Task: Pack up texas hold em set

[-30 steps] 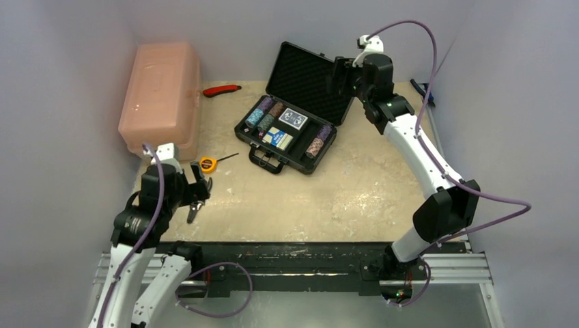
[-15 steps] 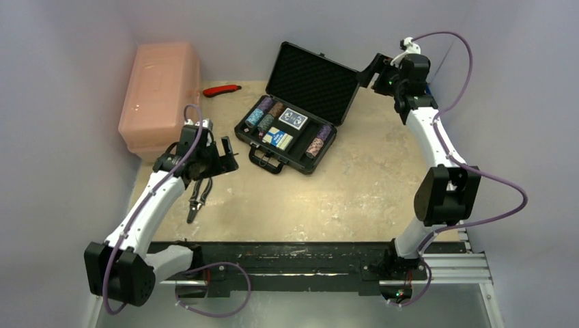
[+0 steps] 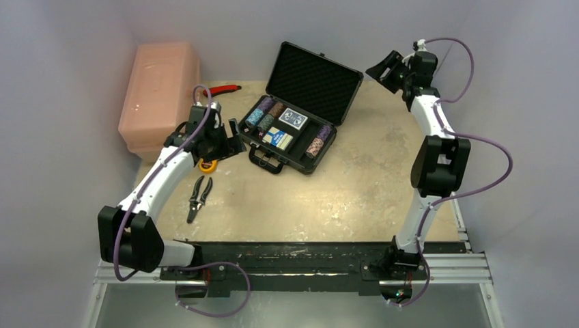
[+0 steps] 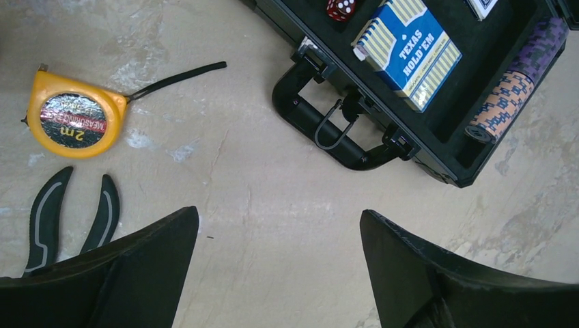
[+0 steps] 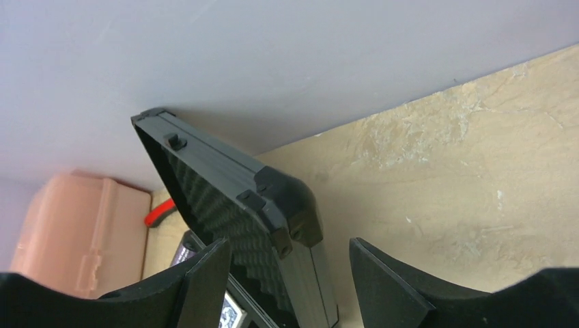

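Observation:
The black case (image 3: 287, 133) lies open at the back middle of the table, its foam-lined lid (image 3: 316, 80) upright. Inside are chip stacks (image 3: 263, 113), another chip stack (image 4: 515, 89), a blue-white card deck (image 4: 407, 51) and red dice (image 4: 339, 8). My left gripper (image 3: 229, 138) hovers open over bare table just left of the case handle (image 4: 328, 130), with nothing between its fingers (image 4: 157, 253). My right gripper (image 3: 381, 70) is open, high beside the lid's right corner (image 5: 280, 198). That corner shows between its fingers without touching them.
A yellow tape measure (image 4: 75, 123) and black pliers (image 3: 197, 198) lie left of the case. A pink plastic box (image 3: 160, 92) stands at the back left, with a red cutter (image 3: 222, 89) beside it. Walls close in the back and both sides.
My left arm has swung forward from the near left to the case's front-left side. My right arm has drawn back from the lid toward the back right corner. Both grippers have narrowed a little.

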### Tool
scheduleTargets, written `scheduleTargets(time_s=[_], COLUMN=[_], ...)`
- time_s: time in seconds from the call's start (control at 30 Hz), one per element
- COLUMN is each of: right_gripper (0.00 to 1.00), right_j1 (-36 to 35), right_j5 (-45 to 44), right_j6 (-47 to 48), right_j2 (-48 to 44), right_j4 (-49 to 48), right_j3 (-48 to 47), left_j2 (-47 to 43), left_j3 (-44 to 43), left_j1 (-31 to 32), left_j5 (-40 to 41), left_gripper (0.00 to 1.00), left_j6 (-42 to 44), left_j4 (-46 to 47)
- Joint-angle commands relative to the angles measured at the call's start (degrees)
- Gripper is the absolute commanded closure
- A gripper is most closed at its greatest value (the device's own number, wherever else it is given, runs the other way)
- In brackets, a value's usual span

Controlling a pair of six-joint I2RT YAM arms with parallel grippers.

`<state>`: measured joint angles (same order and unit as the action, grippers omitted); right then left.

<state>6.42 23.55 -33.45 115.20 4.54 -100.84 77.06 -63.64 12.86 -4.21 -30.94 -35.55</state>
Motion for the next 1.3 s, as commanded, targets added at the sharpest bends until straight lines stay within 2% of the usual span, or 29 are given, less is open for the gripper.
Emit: scheduleTargets(time_s=[0.0,0.27,0.47,0.53,0.73,0.9,1.07,1.27], right_gripper=[0.34,0.47,0.55,0.61,0.64,0.64,0.64,0.63], right_j1=[0.76,2.37,2.46,2.4,2.04,1.55,0.18,-1.88], right_j5=[1.54,4.18,6.42,8.67,16.74,20.68,23.96,24.52], right_j6=[-6.03,-11.79,-12.76,-13.11,-12.56,-10.51,-9.97,-9.79], right_j2=[1.46,11.89,17.95,19.61,22.36,22.15,22.1,20.83], right_j4=[-3.93,-4.36,-2.28,-2.88,-2.17,-1.88,-2.14,-2.42], right_j3=[-5.16,-15.59,-21.83,-22.4,-23.96,-21.46,-21.72,-20.32], left_j2=[2.21,4.75,8.69,10.87,18.56,24.01,29.42,35.91], left_j3=[-3.73,-6.51,-10.18,-11.71,-20.24,-26.99,-33.97,-42.12], left_j1=[-0.21,-0.21,-0.21,-0.14,0.35,1.68,3.35,5.0], left_j5=[0.35,-0.31,-4.55,-6.16,-11.44,-13.37,-16.16,-17.54], left_gripper=[0.13,0.19,0.29,0.33,0.68,0.86,0.91,0.91], left_j6=[-0.89,-0.05,-1.13,-2.03,-3.91,-4.76,-5.25,-7.74], left_j4=[2.01,5.34,9.0,10.71,11.84,11.51,11.73,11.81])
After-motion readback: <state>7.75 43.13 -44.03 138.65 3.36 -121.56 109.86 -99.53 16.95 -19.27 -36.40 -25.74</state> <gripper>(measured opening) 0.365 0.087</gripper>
